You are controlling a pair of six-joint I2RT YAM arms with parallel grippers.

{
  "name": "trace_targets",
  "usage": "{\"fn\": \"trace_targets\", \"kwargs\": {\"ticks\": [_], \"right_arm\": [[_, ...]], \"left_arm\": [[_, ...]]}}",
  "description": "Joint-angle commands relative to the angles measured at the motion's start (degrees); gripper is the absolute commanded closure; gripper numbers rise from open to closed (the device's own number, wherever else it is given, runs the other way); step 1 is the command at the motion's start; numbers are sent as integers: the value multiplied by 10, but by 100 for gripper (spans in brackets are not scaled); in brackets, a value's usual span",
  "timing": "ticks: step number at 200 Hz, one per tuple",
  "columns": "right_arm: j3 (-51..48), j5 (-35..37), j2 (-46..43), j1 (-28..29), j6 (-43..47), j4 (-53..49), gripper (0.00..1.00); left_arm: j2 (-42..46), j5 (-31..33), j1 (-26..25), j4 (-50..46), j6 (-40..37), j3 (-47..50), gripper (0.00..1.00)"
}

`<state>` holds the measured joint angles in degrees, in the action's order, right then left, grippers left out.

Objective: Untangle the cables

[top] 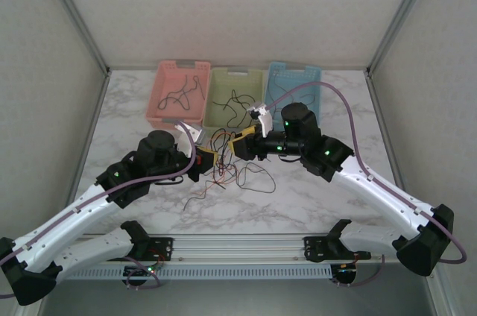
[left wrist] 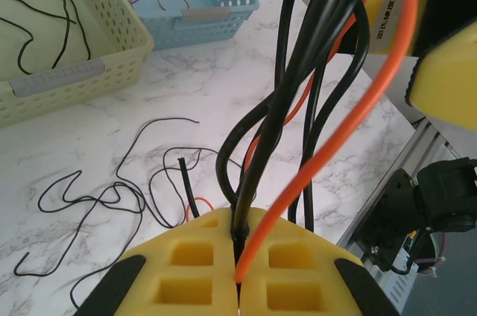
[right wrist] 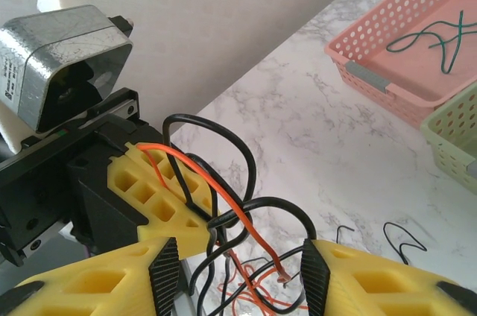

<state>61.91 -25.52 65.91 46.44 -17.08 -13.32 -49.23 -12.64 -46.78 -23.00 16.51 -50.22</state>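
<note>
A tangle of black and orange cables (top: 226,169) hangs between my two grippers above the marble table (top: 313,189). In the left wrist view my left gripper (left wrist: 240,256) is shut on a bunch of black cables (left wrist: 287,100) and one orange cable (left wrist: 350,122), which rise from its yellow fingers. My right gripper (right wrist: 240,275) faces it from the right, its jaws apart. Loops of black cable (right wrist: 250,153) and an orange cable (right wrist: 223,197) run through the gap between its pads. The left gripper's yellow fingers (right wrist: 153,193) sit just beyond.
Three baskets stand in a row at the back: pink (top: 165,111), green (top: 218,86) and blue (top: 307,74), each with loose wires inside. More thin black wires (left wrist: 97,197) lie on the marble near the tangle. The aluminium rail (top: 238,245) runs along the near edge.
</note>
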Motion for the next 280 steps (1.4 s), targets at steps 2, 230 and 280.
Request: {"fn": "trace_targets", "kwargs": {"ticks": [2, 230, 280], "right_arm": [[13, -6, 9, 5, 8, 1, 53], [17, 44, -51, 5, 9, -11, 100], [38, 106, -54, 4, -6, -10, 100]], "left_arm": [[0, -13, -1, -2, 4, -24, 100], [-11, 118, -1, -42, 25, 19, 34], [-10, 111, -1, -36, 29, 31, 31]]}}
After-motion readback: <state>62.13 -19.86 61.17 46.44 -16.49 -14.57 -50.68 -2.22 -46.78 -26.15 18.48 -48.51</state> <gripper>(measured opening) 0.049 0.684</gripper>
